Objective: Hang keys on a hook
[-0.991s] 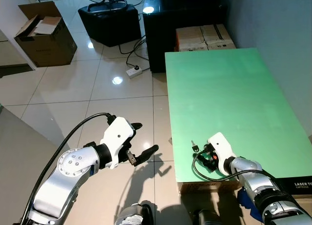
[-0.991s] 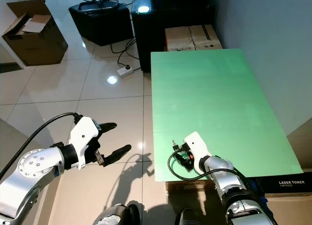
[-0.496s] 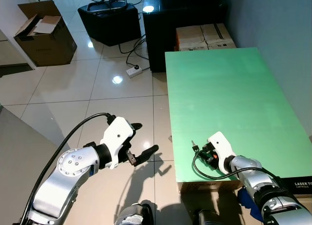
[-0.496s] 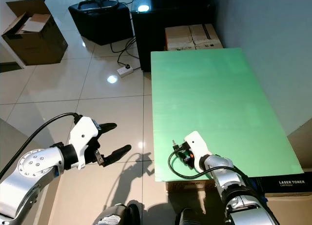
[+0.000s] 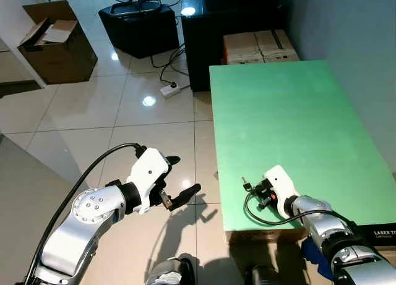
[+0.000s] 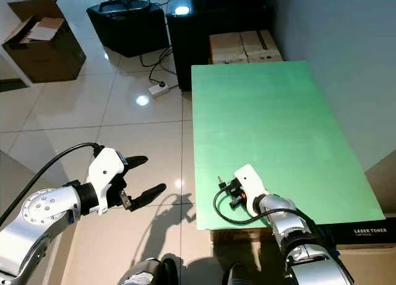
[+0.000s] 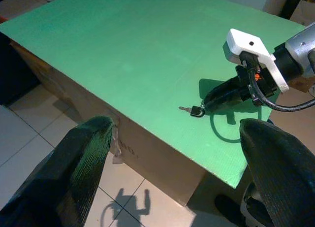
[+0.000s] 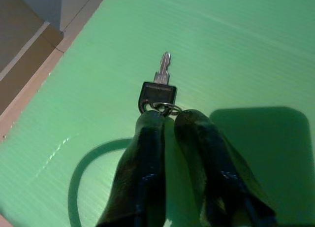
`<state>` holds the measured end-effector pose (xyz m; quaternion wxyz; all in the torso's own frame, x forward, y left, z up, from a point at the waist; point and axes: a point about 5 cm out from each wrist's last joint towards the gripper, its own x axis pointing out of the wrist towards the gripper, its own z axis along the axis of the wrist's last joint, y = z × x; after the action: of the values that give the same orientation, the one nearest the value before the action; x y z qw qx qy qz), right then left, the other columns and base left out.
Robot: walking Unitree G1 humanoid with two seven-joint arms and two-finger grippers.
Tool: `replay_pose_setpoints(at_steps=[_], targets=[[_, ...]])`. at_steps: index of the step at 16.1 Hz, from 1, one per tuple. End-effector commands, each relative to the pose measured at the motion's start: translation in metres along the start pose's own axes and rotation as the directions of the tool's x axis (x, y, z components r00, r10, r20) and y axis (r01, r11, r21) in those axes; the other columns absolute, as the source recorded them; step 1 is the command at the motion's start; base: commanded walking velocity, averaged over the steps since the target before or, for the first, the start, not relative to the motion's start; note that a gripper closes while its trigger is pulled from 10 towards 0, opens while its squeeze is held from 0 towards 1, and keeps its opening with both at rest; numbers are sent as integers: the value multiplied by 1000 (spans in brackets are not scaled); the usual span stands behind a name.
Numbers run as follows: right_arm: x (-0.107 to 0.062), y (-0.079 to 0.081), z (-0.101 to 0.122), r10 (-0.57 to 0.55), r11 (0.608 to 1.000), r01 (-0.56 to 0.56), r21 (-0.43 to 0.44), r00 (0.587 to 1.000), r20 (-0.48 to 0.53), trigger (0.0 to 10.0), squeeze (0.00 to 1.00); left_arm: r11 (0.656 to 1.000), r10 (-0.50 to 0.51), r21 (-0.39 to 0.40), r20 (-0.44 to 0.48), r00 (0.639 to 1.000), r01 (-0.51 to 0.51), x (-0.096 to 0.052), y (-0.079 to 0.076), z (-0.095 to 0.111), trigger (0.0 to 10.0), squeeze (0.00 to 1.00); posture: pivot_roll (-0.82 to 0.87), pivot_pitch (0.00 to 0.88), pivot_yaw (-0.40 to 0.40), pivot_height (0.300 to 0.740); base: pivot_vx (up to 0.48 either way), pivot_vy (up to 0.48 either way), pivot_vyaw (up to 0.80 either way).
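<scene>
A small key [image 8: 158,91] with a black head and a metal ring lies near the front left corner of the green table [image 5: 284,112]. My right gripper [image 8: 165,116] is slightly open, its two black fingertips apart at the key's ring. The same key [image 5: 245,183] and right gripper [image 5: 253,188] show from above, with a black cable looped beside them. The key's blade points away from the fingers. Left of the table, my left gripper [image 5: 185,173] hangs open over the tiled floor, holding nothing. Its wrist view looks across at the key [image 7: 192,110] and the right gripper [image 7: 207,104].
The table stands against a grey wall on the right. Beyond its far end are cardboard cartons [image 5: 260,47] and a black cabinet [image 5: 235,25]. A power strip [image 5: 170,89] with cables, a black box [image 5: 139,28] and an open cardboard box [image 5: 55,44] sit on the floor.
My right gripper has edged slightly farther onto the table, its fingers slightly apart at the key. The left arm has stayed put.
</scene>
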<state>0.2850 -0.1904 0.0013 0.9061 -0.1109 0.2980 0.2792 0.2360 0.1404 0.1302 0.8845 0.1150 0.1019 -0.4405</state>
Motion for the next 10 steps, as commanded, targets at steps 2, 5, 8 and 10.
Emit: replay_pose_setpoints(at_steps=[2,5,8,10], targets=[[2,2,1,-13,1000,12,18,1000,18,0,0,1000,13,9,-2,1000,-13,-3,3,2,10000,0,51,124,118,740,0,0,0],[2,0,9,-26,997,18,81,995,99,0,0,999,27,22,0,1000,-27,-2,6,4,10000,0,60,127,119,740,0,0,0],[-4,-13,30,-79,994,58,97,970,229,0,0,994,95,51,0,995,-95,-1,14,4,10000,0,36,121,119,740,0,0,0],[-15,-23,46,-116,993,102,60,935,335,0,0,981,182,60,22,983,-183,3,22,4,10000,0,12,116,112,740,0,0,0]])
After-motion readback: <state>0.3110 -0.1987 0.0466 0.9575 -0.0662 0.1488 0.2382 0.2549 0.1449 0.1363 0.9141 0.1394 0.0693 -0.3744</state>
